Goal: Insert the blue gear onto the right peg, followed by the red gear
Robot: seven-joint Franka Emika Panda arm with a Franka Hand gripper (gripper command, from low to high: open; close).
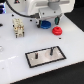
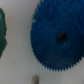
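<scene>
The blue gear point(image 1: 45, 25) lies flat on the white table near the back, and it fills much of the wrist view point(image 2: 57, 37) with its toothed rim and dark hub. My gripper point(image 1: 48, 20) hangs just above it, its dark fingers spread apart and open, holding nothing. The smaller red gear point(image 1: 57, 31) rests on the table just to the exterior view's right of the blue one. Nearer the front stands the black-rimmed grey plate point(image 1: 45, 62) with two thin pins; the right peg point(image 1: 52, 50) is bare.
A beige blocky fixture point(image 1: 19, 28) stands at the exterior view's left. Dark items point(image 1: 4, 10) sit at the back left corner. A dark green shape point(image 2: 2, 32) shows at the edge of the wrist view.
</scene>
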